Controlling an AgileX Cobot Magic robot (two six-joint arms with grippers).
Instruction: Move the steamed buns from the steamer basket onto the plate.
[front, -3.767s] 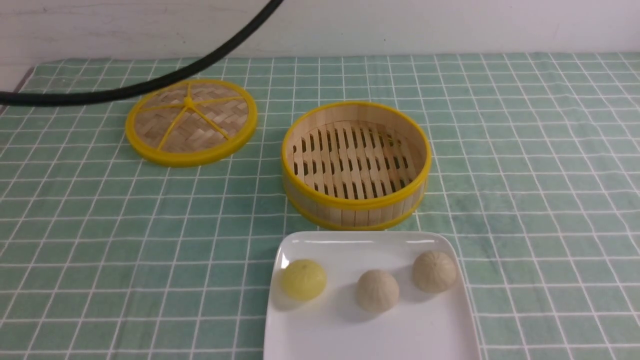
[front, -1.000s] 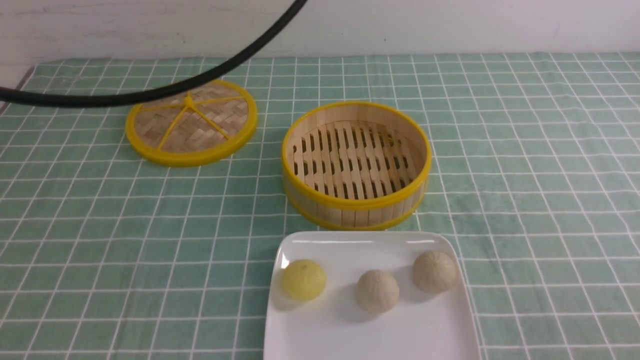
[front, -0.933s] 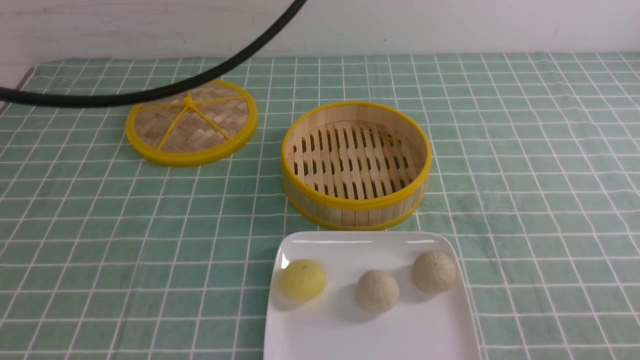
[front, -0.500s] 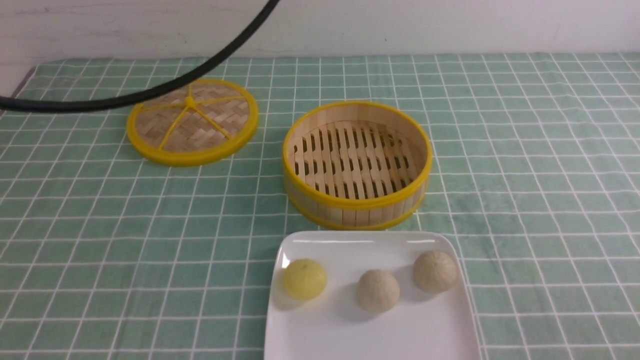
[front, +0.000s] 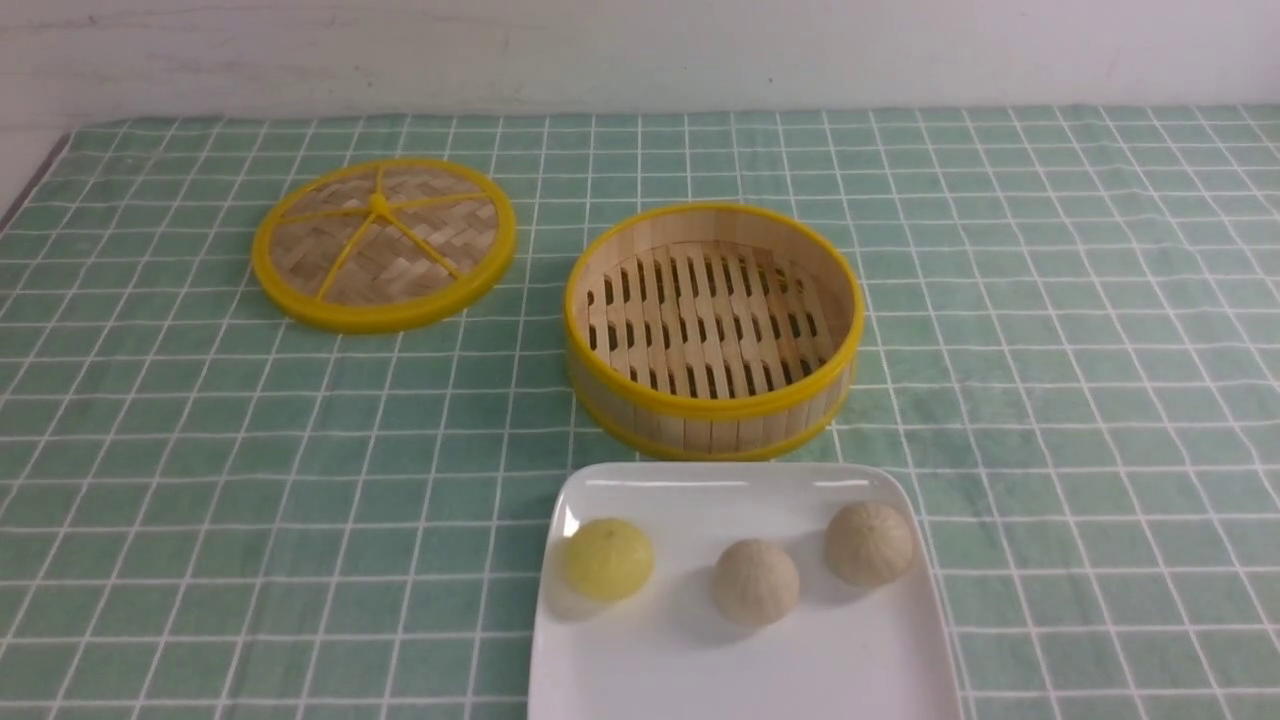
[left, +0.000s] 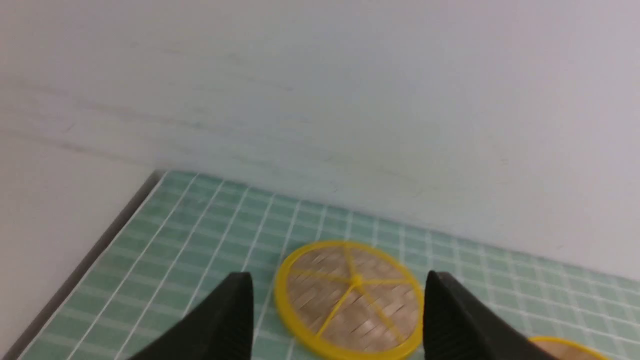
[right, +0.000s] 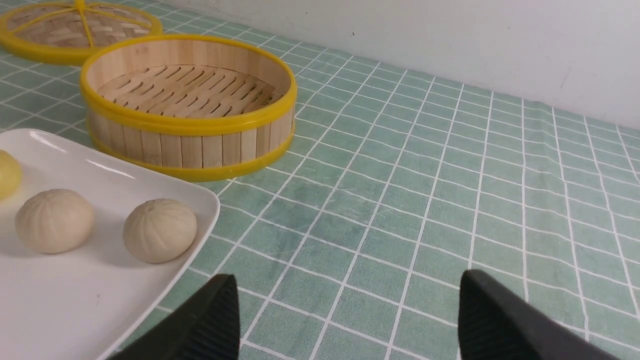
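Three steamed buns lie on the white plate (front: 740, 670) at the front: a pale yellow one (front: 607, 558), a cream one (front: 755, 581) and another cream one (front: 868, 543). Behind the plate, the bamboo steamer basket (front: 712, 400) holds nothing on its slatted floor. Neither arm shows in the front view. My left gripper (left: 337, 280) is open in the air, with the lid seen between its black fingers. My right gripper (right: 347, 285) is open above the tablecloth, to the right of the plate (right: 75, 310) and its two cream buns (right: 159, 230) (right: 54, 220).
The flat woven lid (front: 382, 243) with yellow rim lies at the back left, apart from the basket. A green checked cloth (front: 1050, 330) covers the table, with a white wall (front: 900, 50) behind it. The table's left edge (left: 85, 260) shows in the left wrist view.
The black cable that arched across the upper left of the front view has swung out of sight. The buns, plate, basket and lid have not moved.
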